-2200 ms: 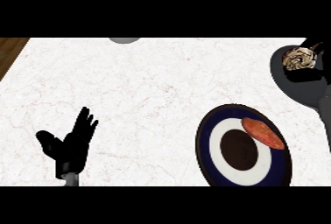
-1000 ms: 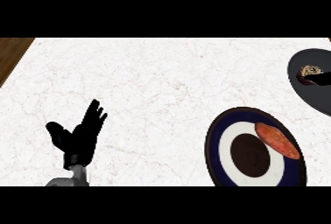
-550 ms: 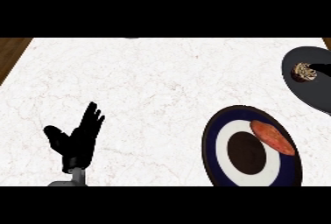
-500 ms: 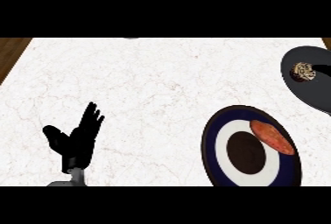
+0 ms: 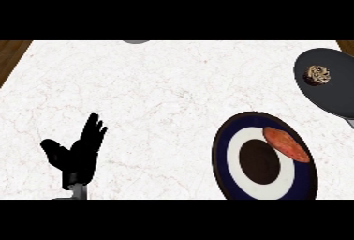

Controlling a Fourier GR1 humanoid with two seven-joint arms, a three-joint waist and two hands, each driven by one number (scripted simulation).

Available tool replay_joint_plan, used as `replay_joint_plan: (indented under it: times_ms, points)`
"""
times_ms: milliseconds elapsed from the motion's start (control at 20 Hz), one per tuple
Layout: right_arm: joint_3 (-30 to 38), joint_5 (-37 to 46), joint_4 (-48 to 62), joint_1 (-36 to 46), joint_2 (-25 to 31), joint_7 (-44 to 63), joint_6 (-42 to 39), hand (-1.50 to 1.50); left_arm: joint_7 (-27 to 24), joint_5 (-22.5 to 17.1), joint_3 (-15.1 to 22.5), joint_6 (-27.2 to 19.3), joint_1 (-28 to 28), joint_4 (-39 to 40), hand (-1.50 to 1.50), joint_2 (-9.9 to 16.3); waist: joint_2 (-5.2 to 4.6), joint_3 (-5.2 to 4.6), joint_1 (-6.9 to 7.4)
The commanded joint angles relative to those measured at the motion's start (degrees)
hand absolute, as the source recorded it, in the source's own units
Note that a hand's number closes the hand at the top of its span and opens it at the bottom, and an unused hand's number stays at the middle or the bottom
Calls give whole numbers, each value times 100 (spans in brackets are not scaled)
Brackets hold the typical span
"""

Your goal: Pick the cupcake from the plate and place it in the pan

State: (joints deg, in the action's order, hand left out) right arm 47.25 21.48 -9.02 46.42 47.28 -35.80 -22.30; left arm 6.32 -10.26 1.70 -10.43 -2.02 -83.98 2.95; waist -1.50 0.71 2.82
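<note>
One hand in head view: left hand (image 5: 75, 154), lower left over white counter (image 5: 159, 103), fingers straight and up, thumb spread, holding nothing, resting. Right hand out of shot. Cupcake (image 5: 318, 75) sits in dark pan (image 5: 332, 98) at upper right edge, near pan's left part. Plate (image 5: 264, 159) lower right, dark blue rim, white ring, dark centre; reddish-orange oval food item (image 5: 286, 144) lies on its upper right part. Plate and pan close, apart. Grey object (image 5: 136, 41) at top edge, cropped, can't identify.
</note>
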Motion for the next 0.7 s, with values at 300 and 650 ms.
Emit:
replay_joint_plan:
  times_ms: [300, 650]
  points:
    - [-21, -149, -38, -913, 242, -676, -1181, -150, -224, 170, 109, -224, -187, 291, 0, -282, 43, -36, -99]
    - [-76, -269, -161, -1060, 235, -495, -945, -150, 112, -1, -27, -21, -143, 168, 0, -55, 74, -44, -112]
